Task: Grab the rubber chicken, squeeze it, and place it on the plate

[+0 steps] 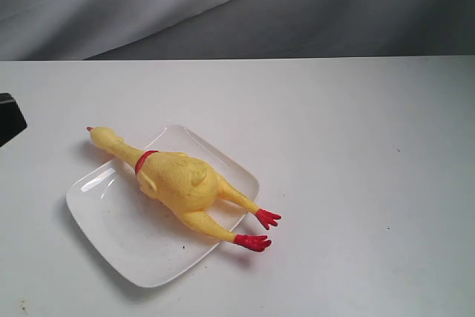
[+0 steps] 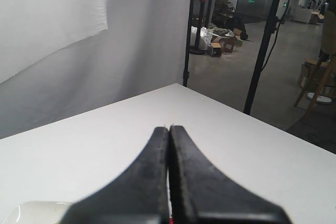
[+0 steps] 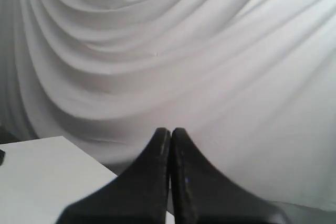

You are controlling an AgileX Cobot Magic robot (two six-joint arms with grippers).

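Left gripper (image 2: 169, 127) pressed together, holding nothing — right gripper (image 3: 170, 128) likewise, facing the draped grey cloth backdrop (image 3: 210, 51). Long yellow rubber chicken (image 1: 182, 182) lies diagonally across the glossy white rounded-square plate (image 1: 126, 243), head overhanging the far-left rim, red feet past the near-right edge — left arm looks nearer.

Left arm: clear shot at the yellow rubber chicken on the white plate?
Probably yes: the yellow rubber chicken lies uncovered on the white plate, nothing near it. The left pincer is shut; open first.
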